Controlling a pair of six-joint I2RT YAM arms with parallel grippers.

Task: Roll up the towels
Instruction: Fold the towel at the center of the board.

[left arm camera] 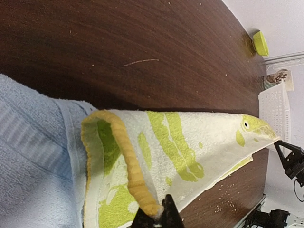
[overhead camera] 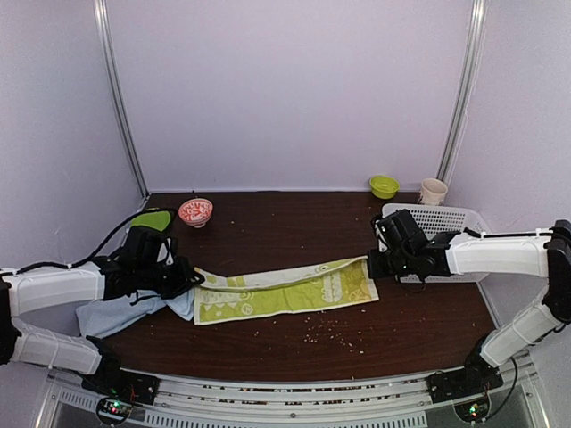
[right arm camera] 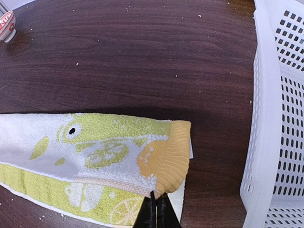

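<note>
The lime-green and cream towel point(overhead camera: 285, 290) lies stretched across the table middle, folded lengthwise. My left gripper point(overhead camera: 189, 278) is shut on its left yellow edge point(left arm camera: 133, 175), lifted a little. My right gripper point(overhead camera: 379, 263) is shut on its right yellow edge point(right arm camera: 168, 159). The pale blue towel point(overhead camera: 120, 314) lies bunched at the left, under the left arm and partly beneath the green towel's left end; it fills the left of the left wrist view point(left arm camera: 33, 161).
A white perforated basket point(overhead camera: 446, 223) stands at the right, close to my right gripper point(right arm camera: 159, 209). A red patterned bowl point(overhead camera: 195, 211), a green bowl point(overhead camera: 384, 185) and a paper cup point(overhead camera: 433, 191) stand at the back. Crumbs point(overhead camera: 335, 332) lie near the front.
</note>
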